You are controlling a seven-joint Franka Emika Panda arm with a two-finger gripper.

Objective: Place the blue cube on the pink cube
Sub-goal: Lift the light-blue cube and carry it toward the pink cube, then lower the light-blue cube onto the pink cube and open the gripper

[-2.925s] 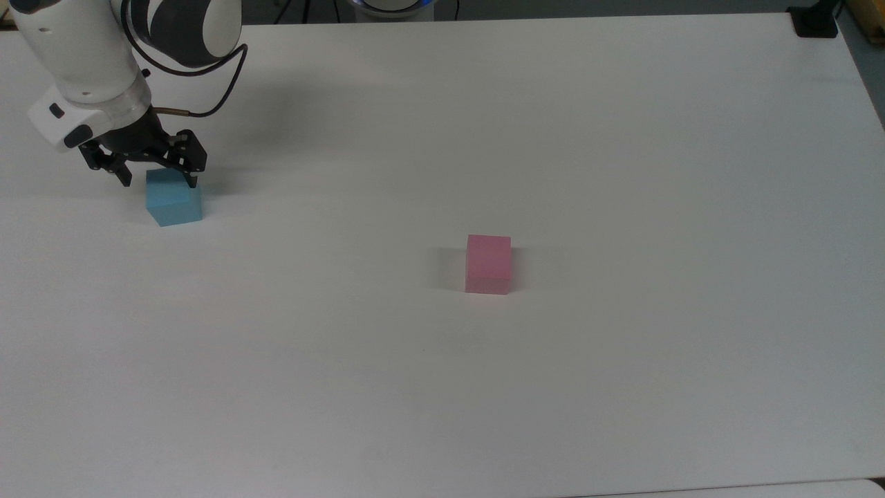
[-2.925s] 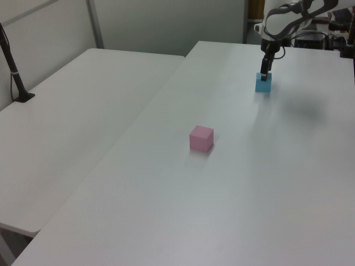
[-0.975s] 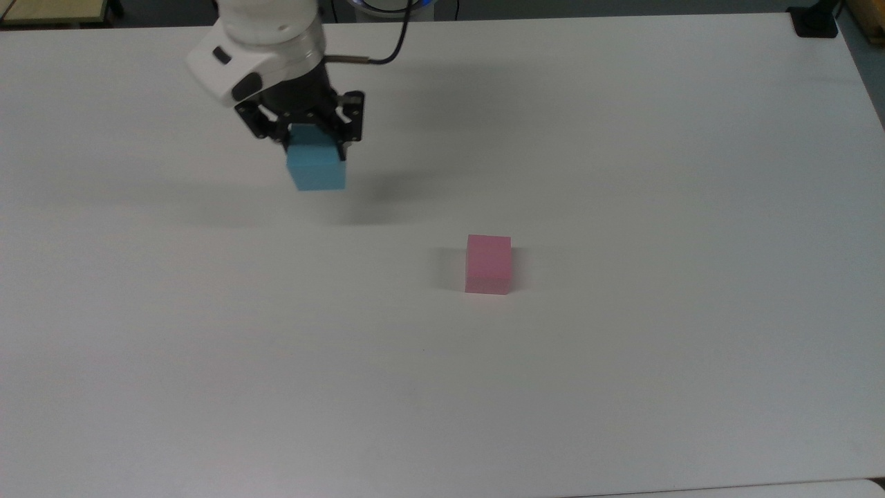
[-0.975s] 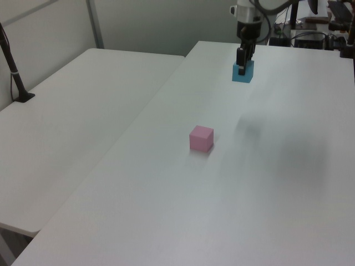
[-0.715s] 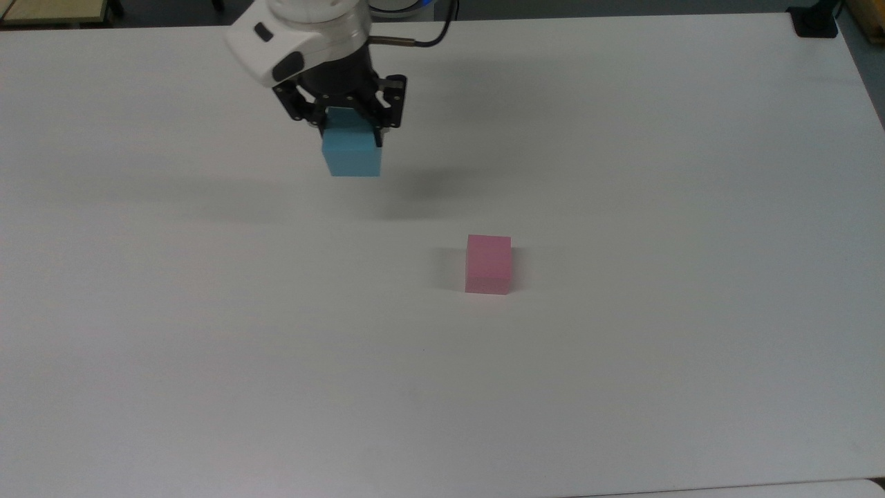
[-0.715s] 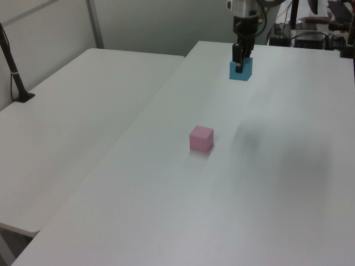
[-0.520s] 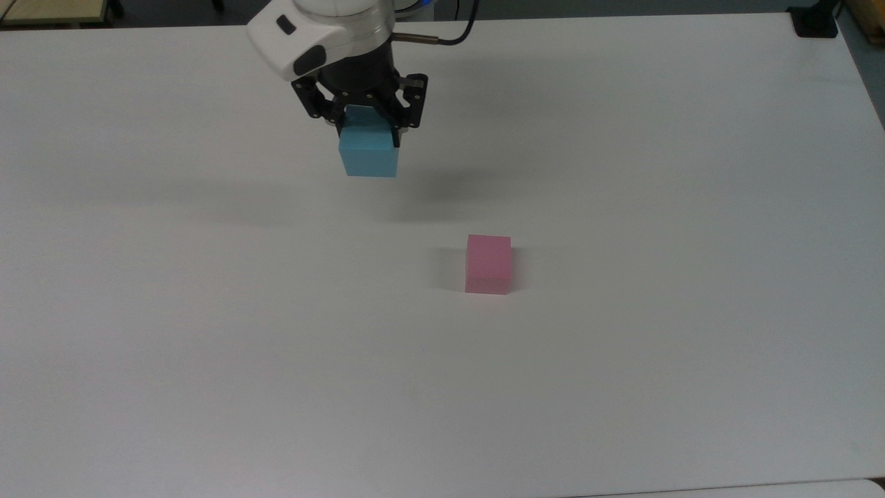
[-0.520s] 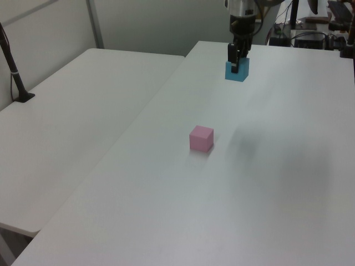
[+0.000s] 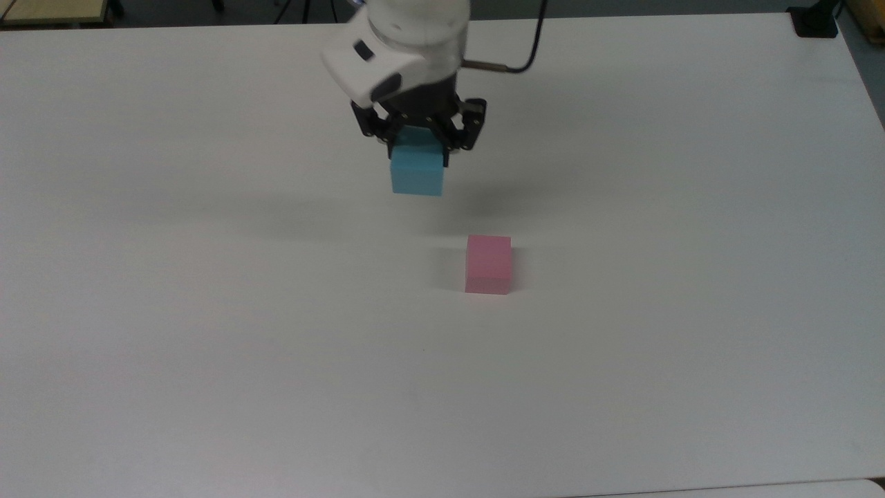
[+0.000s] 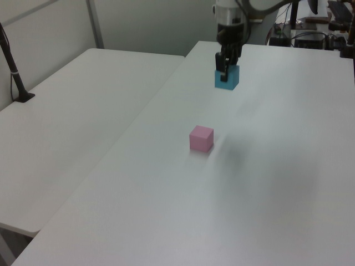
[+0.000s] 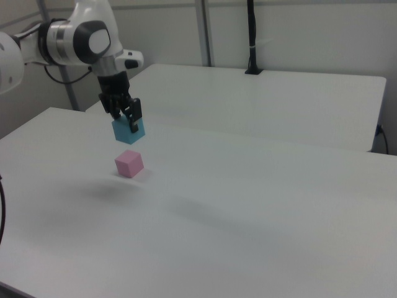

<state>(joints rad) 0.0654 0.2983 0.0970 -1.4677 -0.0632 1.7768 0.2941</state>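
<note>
The gripper [image 9: 420, 146] grips the blue cube [image 9: 416, 173] tight and holds it up in the air — above the table [image 9: 207, 311]. The pink cube [image 9: 489, 263] sits on the table, near but apart.

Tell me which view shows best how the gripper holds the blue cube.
The top view: both fingers of the gripper show, clamped on the upper part of the blue cube, which hangs above the table. In the left view one finger covers part of the cube's face. In the right view the cube looks small.
</note>
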